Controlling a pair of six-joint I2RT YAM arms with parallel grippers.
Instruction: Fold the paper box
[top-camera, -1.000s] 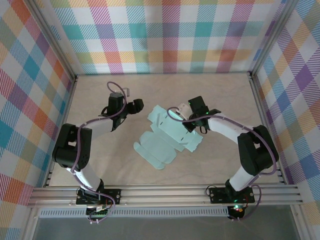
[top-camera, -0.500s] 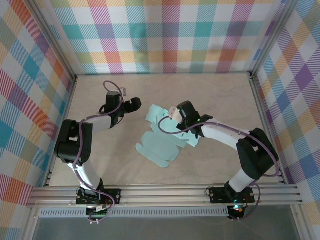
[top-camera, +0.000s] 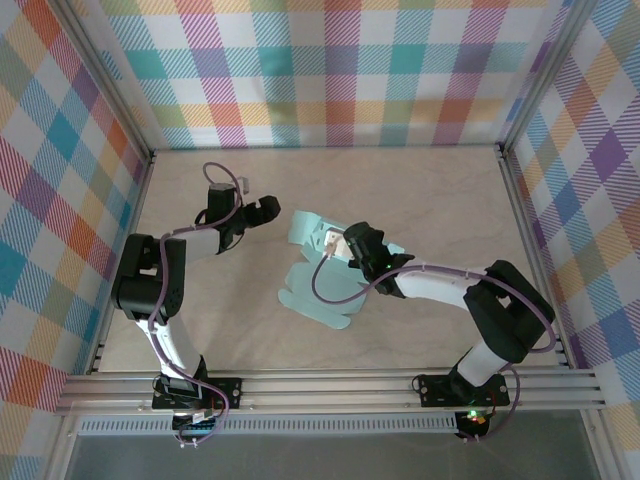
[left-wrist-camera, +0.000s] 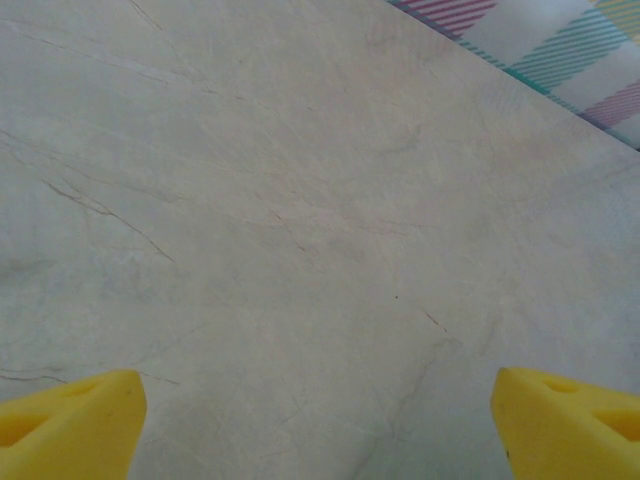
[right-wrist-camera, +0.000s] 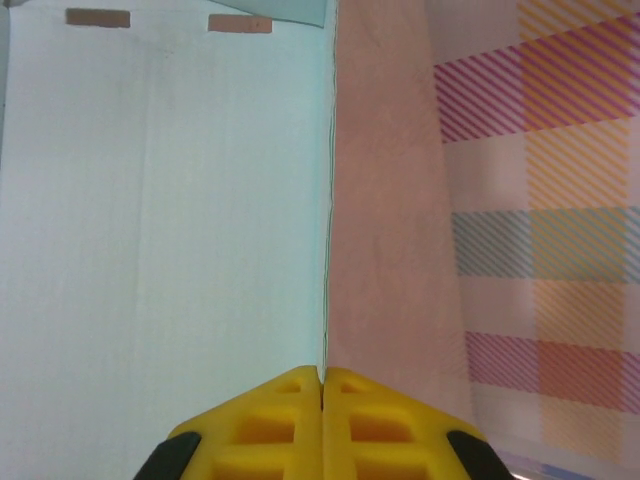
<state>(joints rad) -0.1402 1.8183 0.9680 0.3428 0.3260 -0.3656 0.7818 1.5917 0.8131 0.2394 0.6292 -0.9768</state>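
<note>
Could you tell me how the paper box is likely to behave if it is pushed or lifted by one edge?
Probably floppy: the paper box is a thin sheet with flaps, so it may sag when lifted. Probably light: a push would likely slide it across the smooth table.

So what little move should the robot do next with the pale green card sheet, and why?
Probably slide the open left gripper right toward the pale mint-green flat card sheet. It hangs over bare tabletop beside the sheet, touching nothing, while the shut right gripper has its tips at the sheet's edge.
</note>
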